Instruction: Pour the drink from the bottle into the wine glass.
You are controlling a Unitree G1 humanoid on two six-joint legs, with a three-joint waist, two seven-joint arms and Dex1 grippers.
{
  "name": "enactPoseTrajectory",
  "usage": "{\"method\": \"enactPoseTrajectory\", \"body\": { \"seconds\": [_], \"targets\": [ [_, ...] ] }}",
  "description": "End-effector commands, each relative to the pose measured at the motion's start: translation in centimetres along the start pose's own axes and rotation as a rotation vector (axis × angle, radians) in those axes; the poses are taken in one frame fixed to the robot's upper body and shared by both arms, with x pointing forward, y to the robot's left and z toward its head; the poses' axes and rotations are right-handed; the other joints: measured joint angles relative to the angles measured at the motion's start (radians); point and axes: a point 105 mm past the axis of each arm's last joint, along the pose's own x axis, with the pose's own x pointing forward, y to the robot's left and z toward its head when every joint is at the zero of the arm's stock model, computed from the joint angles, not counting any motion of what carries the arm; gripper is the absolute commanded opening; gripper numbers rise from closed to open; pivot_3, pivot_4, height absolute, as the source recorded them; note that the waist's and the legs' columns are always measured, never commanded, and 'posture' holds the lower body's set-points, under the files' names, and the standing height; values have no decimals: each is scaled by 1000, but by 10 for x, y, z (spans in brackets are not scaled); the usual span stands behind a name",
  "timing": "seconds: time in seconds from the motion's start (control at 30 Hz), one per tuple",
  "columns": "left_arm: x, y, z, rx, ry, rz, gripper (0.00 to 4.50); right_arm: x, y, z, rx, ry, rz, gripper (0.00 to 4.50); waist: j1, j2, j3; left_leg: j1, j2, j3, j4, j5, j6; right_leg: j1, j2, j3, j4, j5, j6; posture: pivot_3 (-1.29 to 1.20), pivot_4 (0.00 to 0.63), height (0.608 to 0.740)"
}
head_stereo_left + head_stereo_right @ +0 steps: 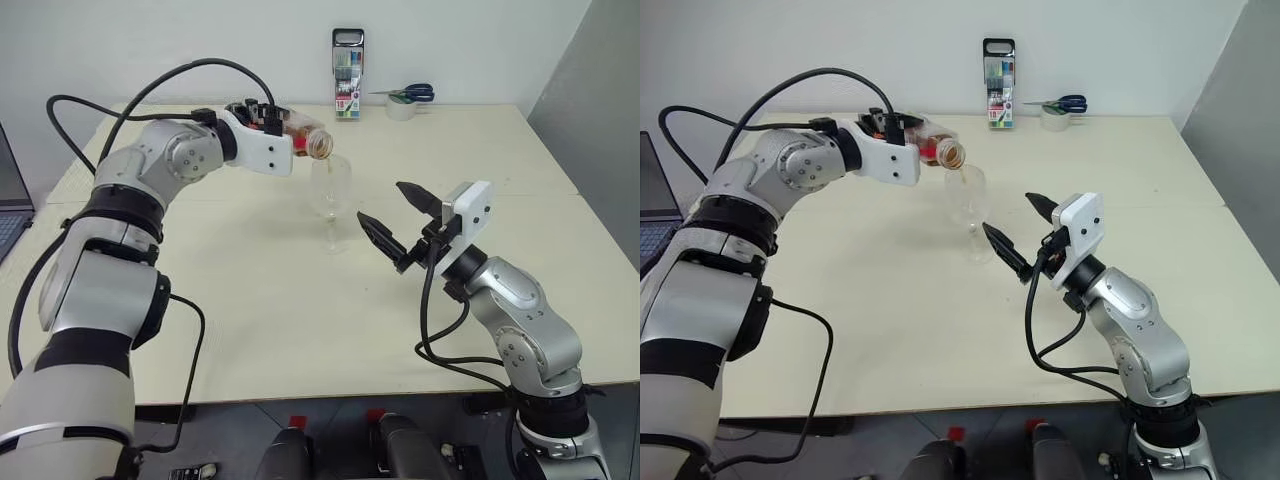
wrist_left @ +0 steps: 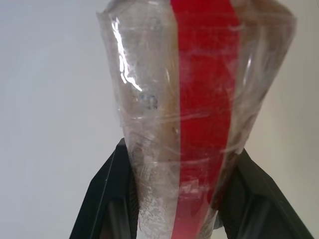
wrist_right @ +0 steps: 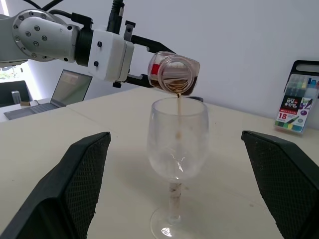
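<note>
Drink being poured from the tilted bottle into the wine glass; the pour is under way, not finished.

The bottle (image 3: 172, 73) is pinched between the fingers of the left gripper (image 1: 268, 118) and is laid almost level at upper centre of the head views, its open mouth set just above the rim of the wine glass (image 3: 177, 144). In the right wrist view a thin stream of the drink (image 3: 178, 107) is seen falling into the bowl, where hardly any liquid is gathered yet, so most of the filling is judged to be left. The glass is stood upright on the table (image 1: 250, 330) at frame centre. The right gripper (image 1: 392, 217) is held with its fingers spread wide, just beside the glass at lower right, touching nothing.
</note>
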Motion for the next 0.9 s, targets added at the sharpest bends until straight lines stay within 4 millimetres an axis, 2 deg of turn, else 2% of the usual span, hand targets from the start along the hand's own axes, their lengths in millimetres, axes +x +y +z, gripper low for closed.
{"method": "enactPoseTrajectory", "body": {
  "seconds": [0.03,0.9],
  "targets": [
    [-7,31,-3,57,14,82,1668,-1,1,12,-25,-47,7,4500,0,0,0,0,0,0,0,0,0,0,0,0,0,0,0,0,150,740],
    [-8,36,-10,141,57,70,1668,0,3,11,-30,-43,23,4500,0,0,0,0,-1,0,0,0,0,0,0,0,0,0,0,0,150,740]
  ]
}}
